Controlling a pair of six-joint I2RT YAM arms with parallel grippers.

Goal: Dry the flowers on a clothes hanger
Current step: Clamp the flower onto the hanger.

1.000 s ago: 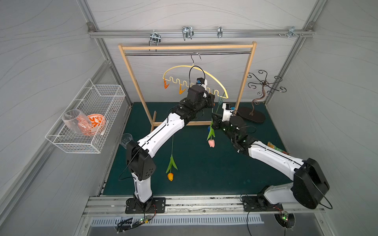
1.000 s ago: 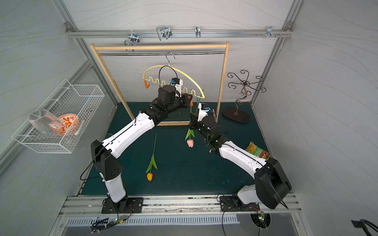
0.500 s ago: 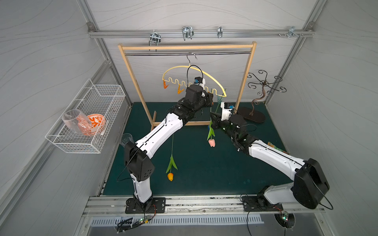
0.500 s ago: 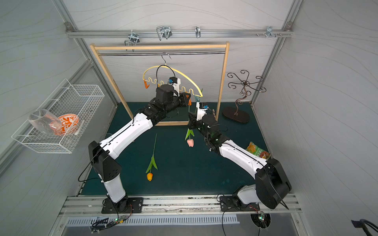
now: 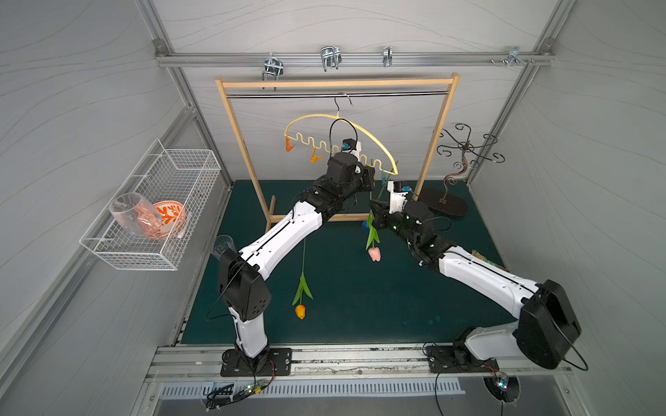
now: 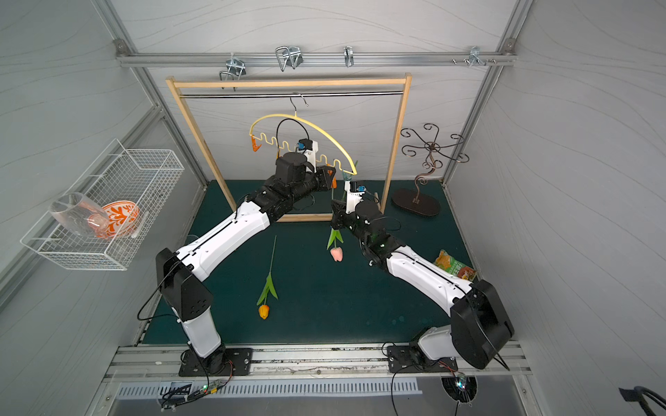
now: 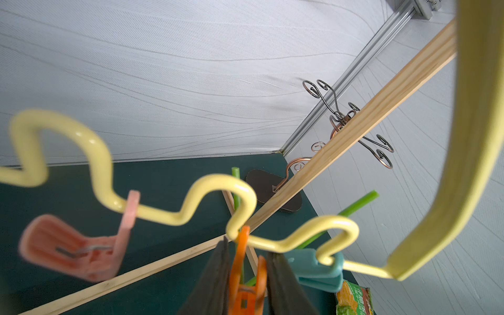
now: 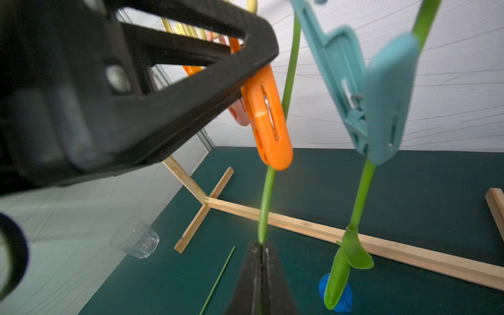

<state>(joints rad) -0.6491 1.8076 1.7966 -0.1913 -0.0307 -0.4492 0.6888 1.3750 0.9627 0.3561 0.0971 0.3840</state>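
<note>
The pale yellow clothes hanger [image 5: 364, 130] hangs by its hook from the rack's rod, seen in both top views. My left gripper [image 7: 248, 252] is shut on an orange clothespin [image 7: 245, 275] on the hanger's wavy bar [image 7: 218, 182]. My right gripper [image 8: 261, 245] is shut on the stem of the pink tulip [image 5: 374, 254], held head down below the hanger. The stem [image 8: 290, 68] runs up past the orange clothespin [image 8: 268, 114] and shows between its two halves. A blue tulip [image 8: 336, 297] hangs from a teal clothespin [image 8: 381, 109]. The orange tulip [image 5: 300, 311] lies on the green mat.
The wooden rack frame [image 5: 337, 83] stands at the back, with a dark curly metal stand [image 5: 465, 147] to its right. A wire basket [image 5: 201, 169] on the left wall holds a glass and an orange bowl. A drinking glass [image 5: 223, 245] and a snack packet [image 6: 452, 266] lie on the mat.
The hanger and my left gripper on the orange clothespin have drifted slightly to the left. My right gripper with the pink tulip has barely moved.
</note>
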